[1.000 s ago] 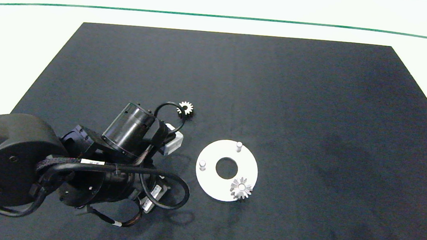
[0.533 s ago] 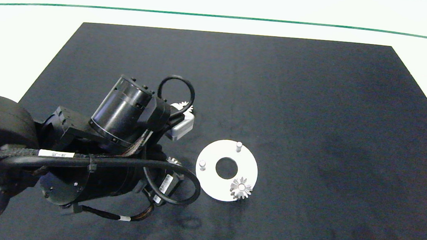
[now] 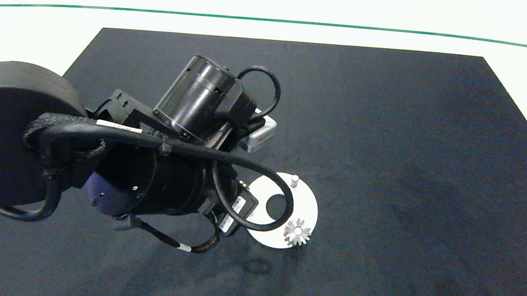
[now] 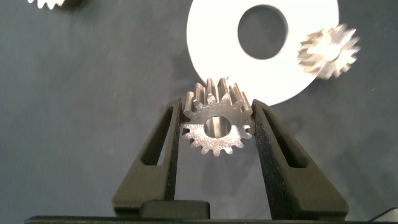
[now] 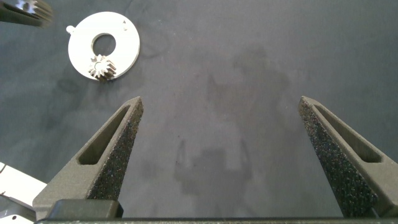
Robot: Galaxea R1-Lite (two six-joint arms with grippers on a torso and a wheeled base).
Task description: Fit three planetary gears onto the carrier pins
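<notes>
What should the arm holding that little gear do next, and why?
Probably carry it on over a bare pin and lower it. The left gripper is shut on a gear beside the white disc; one gear is already seated, and a pin stands empty.

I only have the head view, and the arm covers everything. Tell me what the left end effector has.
Observer: The left end effector is shut on a gear, pinched by its teeth between both fingers, close to the rim of the white disc.
Operator: Report the third gear. I see only the mounted gear on the disc.
Observer: The loose gear lies on the mat, apart from the disc. The left wrist view catches only part of it.
Operator: Now give me the right end effector.
Observer: The right end effector is open over bare mat, well away from the disc.
</notes>
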